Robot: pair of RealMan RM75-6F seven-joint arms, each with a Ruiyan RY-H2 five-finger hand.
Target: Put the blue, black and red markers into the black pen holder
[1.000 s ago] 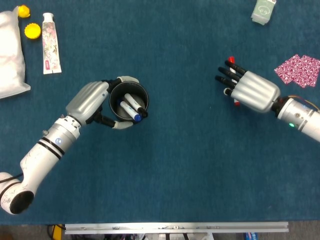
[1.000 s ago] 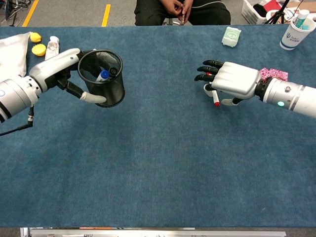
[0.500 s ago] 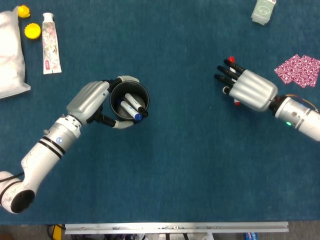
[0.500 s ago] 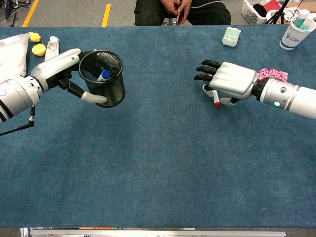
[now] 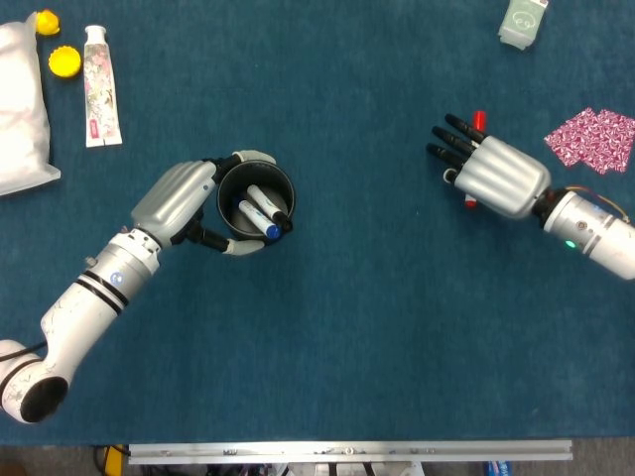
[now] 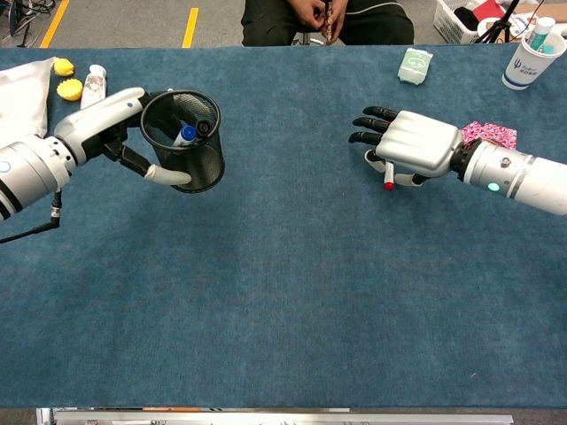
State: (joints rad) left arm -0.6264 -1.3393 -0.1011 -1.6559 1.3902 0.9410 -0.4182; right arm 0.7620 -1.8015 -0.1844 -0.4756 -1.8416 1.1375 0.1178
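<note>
The black mesh pen holder is held above the left of the blue table, and my left hand grips it around its side. Inside it lean the blue marker and the black marker. At the right, my right hand holds the red marker under its fingers, above the table. The marker's red ends and some of its white barrel show past the hand.
A white bag, yellow caps and a tube lie at the far left. A pink patterned cloth lies behind my right hand, a green packet at the far edge. A paper cup stands far right.
My right hand has turned a little with the red marker; the marker's red tip has swung rightward at the fingertips. The left hand and holder have stayed put.
</note>
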